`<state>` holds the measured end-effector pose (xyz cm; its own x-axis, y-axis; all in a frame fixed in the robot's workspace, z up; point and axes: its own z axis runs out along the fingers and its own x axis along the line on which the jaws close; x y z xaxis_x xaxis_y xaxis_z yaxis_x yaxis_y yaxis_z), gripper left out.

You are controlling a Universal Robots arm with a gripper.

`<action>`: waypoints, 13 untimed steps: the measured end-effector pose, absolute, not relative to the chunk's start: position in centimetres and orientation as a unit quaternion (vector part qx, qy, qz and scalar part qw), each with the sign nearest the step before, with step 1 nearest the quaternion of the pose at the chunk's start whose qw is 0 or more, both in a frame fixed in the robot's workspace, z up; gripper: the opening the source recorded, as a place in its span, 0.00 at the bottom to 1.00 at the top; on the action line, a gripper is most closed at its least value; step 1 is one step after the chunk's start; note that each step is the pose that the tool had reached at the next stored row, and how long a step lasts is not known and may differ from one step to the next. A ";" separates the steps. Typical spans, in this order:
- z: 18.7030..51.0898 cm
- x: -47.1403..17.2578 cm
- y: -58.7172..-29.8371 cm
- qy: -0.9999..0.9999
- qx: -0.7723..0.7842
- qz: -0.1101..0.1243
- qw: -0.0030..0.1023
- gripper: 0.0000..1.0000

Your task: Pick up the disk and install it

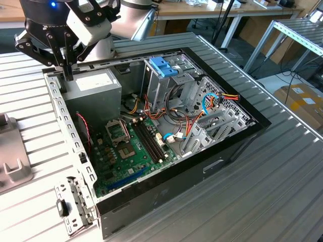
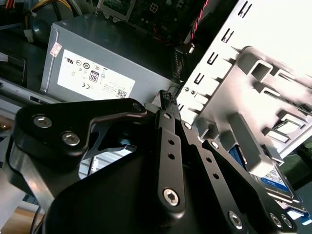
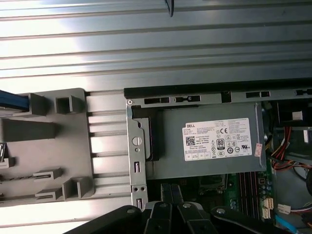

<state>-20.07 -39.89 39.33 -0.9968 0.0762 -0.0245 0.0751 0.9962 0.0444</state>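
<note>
Hanging over the rim of the computer case on the slatted table, tool narrow, empty; desks behind.

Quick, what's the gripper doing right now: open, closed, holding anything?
Gripper: shut, holding nothing; the disk lies apart in the grey fixture.

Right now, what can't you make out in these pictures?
1. The disk: in the second wrist view just a strip of its label shows. The grey fixture and links of the gripper cover the rest.
2. Same disk, first wrist view: the picture's edge cuts it to a blue sliver.
3. Grey fixture, exterior view: cut off at the exterior view's left edge, so most of it is out of frame.
</note>
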 end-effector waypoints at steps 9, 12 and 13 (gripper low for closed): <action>39.3 -20.7 -39.9 0.999 0.038 0.022 0.013 0.11; 39.3 -21.0 -39.9 0.999 0.038 0.022 0.013 0.11; 39.3 -21.1 -39.9 0.999 0.038 0.022 0.013 0.11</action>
<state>-21.07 -39.89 39.33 -0.9968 0.0763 -0.0245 0.0751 0.9962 0.0444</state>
